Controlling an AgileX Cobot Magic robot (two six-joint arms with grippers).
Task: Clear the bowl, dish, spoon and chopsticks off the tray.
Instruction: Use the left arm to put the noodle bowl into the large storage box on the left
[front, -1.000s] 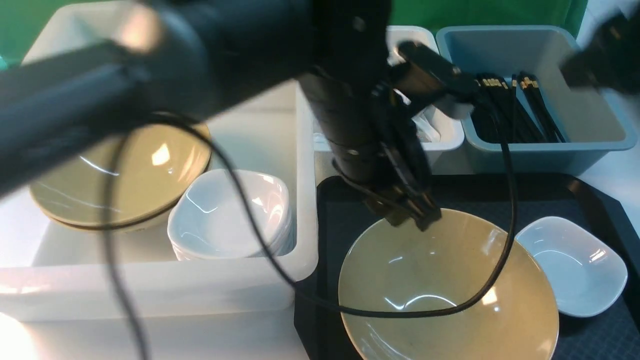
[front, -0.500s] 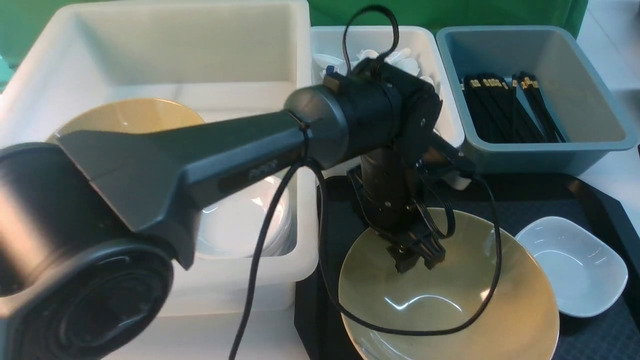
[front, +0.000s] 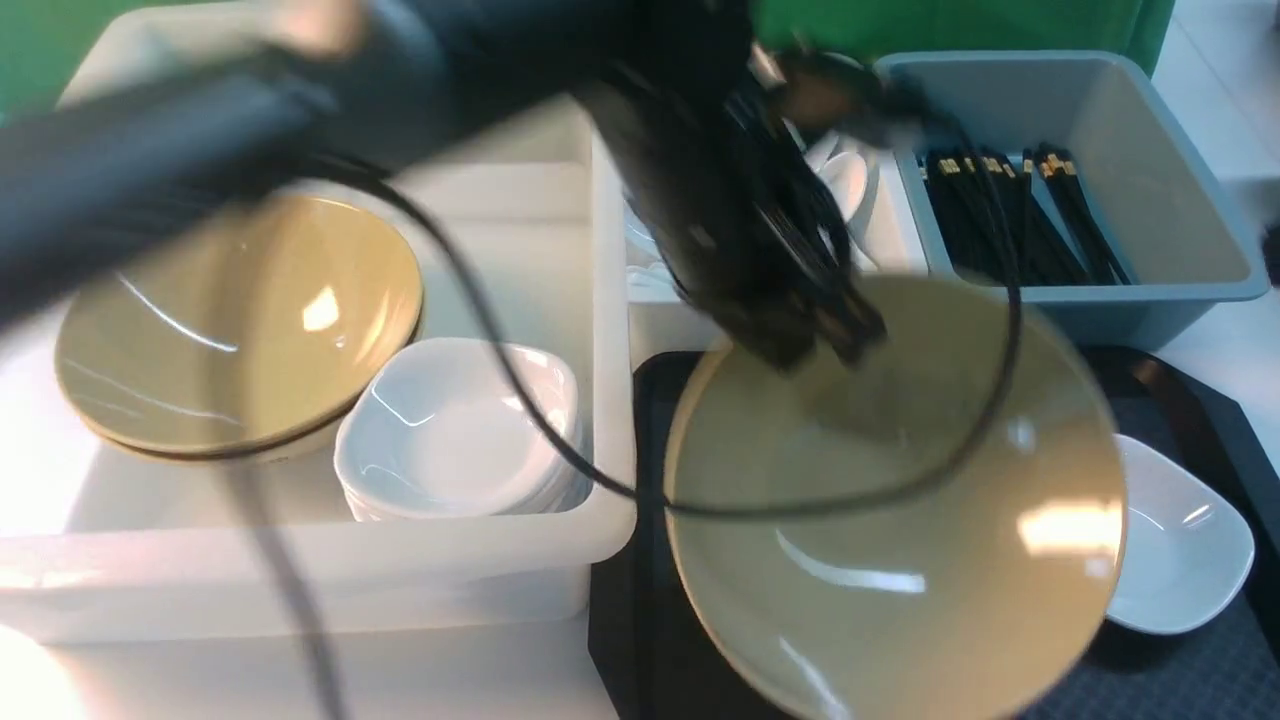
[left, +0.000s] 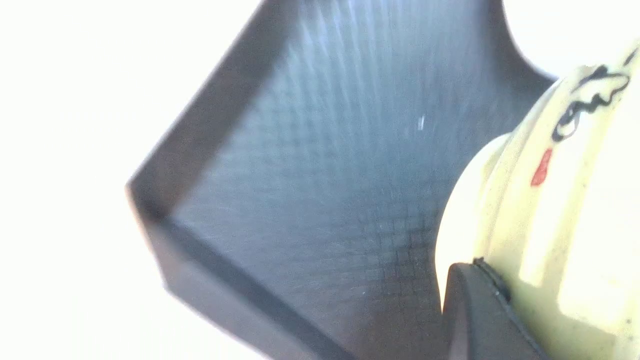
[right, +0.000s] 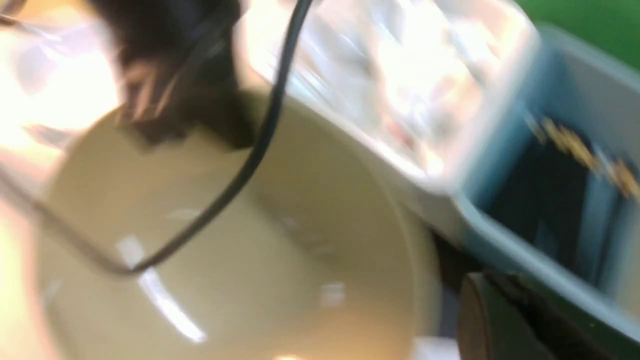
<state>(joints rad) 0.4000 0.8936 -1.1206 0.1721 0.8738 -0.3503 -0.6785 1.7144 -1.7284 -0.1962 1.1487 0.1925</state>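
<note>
The wide tan bowl (front: 900, 540) hangs tilted above the black tray (front: 650, 420), blurred by motion. My left gripper (front: 820, 345) is shut on the bowl's far rim. In the left wrist view one of its fingers (left: 475, 310) presses the bowl's pale outer wall (left: 565, 200) over the tray floor (left: 325, 175). The white dish (front: 1185, 540) sits on the tray's right side, partly hidden by the bowl. No spoon or chopsticks show on the tray. The right wrist view shows the bowl (right: 240, 260), one right finger (right: 500, 325), the left gripper, the cable and parts of the white and grey-blue bins.
A large white bin (front: 600, 300) at left holds stacked tan bowls (front: 240, 320) and white dishes (front: 460, 430). A small white bin (front: 860, 190) holds spoons. A grey-blue bin (front: 1170, 200) holds black chopsticks (front: 1020, 210). The left arm's cable (front: 560, 440) loops across the bowl.
The left gripper closed on the bowl's far rim and has lifted it off the tray; the bowl now looms larger and higher. The left arm has swung upward.
</note>
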